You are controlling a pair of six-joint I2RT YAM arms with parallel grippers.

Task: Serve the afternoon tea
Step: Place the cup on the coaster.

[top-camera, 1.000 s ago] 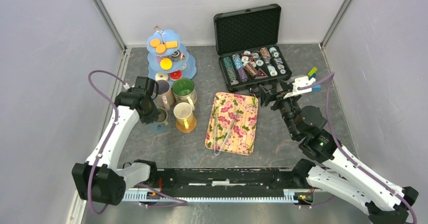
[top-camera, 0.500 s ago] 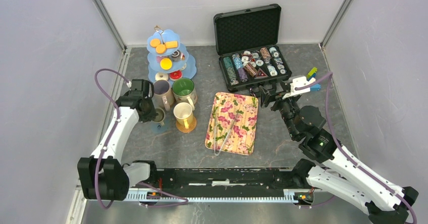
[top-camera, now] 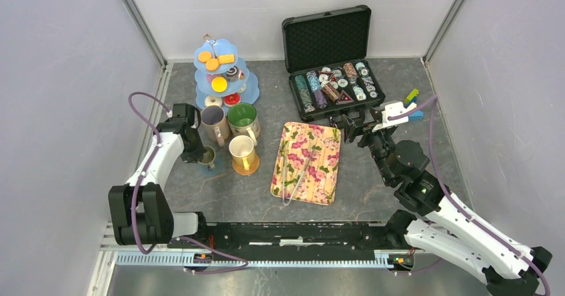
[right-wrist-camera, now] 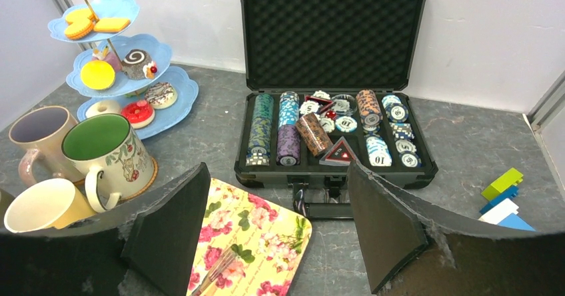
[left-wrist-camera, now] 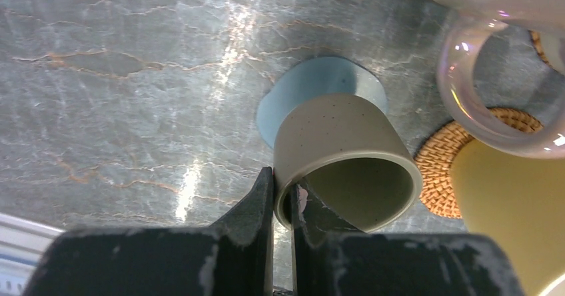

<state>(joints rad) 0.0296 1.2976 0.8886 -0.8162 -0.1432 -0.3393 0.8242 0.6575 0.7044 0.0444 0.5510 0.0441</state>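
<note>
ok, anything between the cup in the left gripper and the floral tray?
Yes. The yellow mug on its woven coaster sits directly between the small cup held by the left gripper and the floral tray; the green-lined mug stands just behind that line.

3 mugs [top-camera: 242, 117] stand packed close in front of the tiered stand [top-camera: 223, 83] at left. A narrow bare strip of counter [top-camera: 265, 156] separates them from the floral tray [top-camera: 331, 176]. An open chip case [top-camera: 326, 39] sits at the back, behind the tray.
</note>
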